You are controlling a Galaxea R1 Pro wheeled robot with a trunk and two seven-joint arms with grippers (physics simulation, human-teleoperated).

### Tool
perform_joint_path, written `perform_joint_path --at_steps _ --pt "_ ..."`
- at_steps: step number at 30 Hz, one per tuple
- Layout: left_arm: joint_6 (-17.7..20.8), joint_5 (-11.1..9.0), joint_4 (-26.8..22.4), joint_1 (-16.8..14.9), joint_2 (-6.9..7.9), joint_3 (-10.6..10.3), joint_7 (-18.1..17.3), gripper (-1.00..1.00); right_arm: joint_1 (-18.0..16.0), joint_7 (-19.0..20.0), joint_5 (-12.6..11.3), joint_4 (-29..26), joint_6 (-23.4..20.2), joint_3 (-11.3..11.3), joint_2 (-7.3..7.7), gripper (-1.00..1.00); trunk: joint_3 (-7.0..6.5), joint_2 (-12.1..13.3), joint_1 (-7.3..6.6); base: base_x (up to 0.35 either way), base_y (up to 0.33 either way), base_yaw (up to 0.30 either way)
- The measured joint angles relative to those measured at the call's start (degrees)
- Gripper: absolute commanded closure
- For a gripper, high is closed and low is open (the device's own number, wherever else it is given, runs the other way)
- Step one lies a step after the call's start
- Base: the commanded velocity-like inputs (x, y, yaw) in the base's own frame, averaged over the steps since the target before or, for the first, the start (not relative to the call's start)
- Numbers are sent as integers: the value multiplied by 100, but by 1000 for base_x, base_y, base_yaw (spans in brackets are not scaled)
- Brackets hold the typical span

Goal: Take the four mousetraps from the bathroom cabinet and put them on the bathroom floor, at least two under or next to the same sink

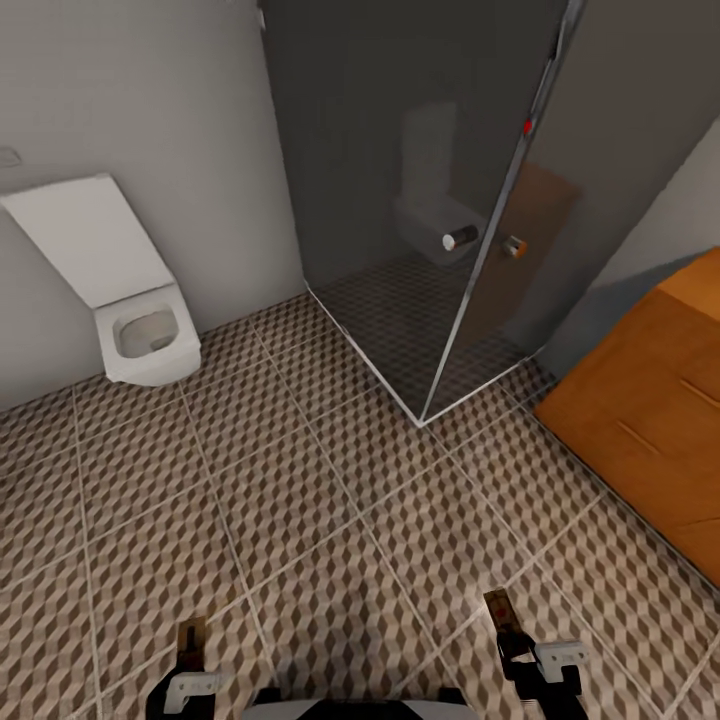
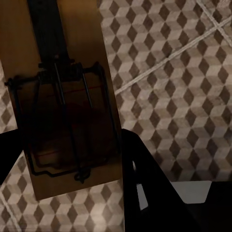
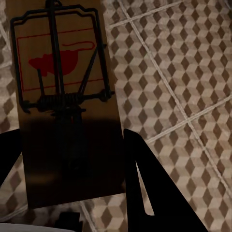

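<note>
My left gripper (image 1: 190,668) is shut on a mousetrap (image 1: 190,634), a tan board with dark wire that sticks out forward, low over the bathroom floor (image 1: 300,500). Its wrist view shows that mousetrap (image 2: 63,96) between the dark fingers (image 2: 145,169), above the cube-pattern tiles. My right gripper (image 1: 512,645) is shut on another mousetrap (image 1: 497,606). In the right wrist view this trap (image 3: 67,87) shows a red mouse mark and a wire spring. The orange-brown cabinet (image 1: 650,420) stands at the right. The sink is out of view.
A white wall-hung toilet (image 1: 145,335) is at the far left. A dark glass shower enclosure (image 1: 440,200) with a chrome edge fills the far middle corner. Open tiled floor lies between the toilet, the shower and the cabinet.
</note>
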State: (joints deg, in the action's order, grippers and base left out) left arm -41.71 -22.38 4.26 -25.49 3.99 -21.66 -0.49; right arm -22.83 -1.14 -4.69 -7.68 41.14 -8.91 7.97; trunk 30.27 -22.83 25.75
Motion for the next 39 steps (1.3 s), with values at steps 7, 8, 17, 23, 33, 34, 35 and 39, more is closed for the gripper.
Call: perform_joint_path --at_steps 7,8,17,23,33,34,35,39 --pt "0 0 0 0 0 0 0 100 0 0 0 2 0 -1 -4 100 -47 0 0 0 0 221" --pt "0 0 0 0 0 0 0 100 0 0 0 2 0 0 -5 100 -54 0 0 0 0 222" --pt "0 0 0 0 -7 0 -1 100 0 0 0 98 8 -7 -9 100 -114 0 0 0 0 222" --pt "0 0 0 0 -9 0 -1 100 0 0 7 115 9 -10 -52 100 -154 0 0 0 0 222" --pt "6 0 0 0 -9 0 3 100 0 0 8 116 9 -8 -78 100 -221 0 0 0 0 221" --pt "7 0 0 0 -9 0 3 100 0 0 8 116 9 -8 -78 100 -228 0 0 5 0 222" --pt "8 0 0 0 -9 0 3 100 0 0 8 116 9 -8 -79 100 -234 0 0 14 0 222" --pt "9 -1 0 0 -9 -1 4 100 0 0 8 116 9 -8 -79 100 -261 0 -1 69 -26 222"
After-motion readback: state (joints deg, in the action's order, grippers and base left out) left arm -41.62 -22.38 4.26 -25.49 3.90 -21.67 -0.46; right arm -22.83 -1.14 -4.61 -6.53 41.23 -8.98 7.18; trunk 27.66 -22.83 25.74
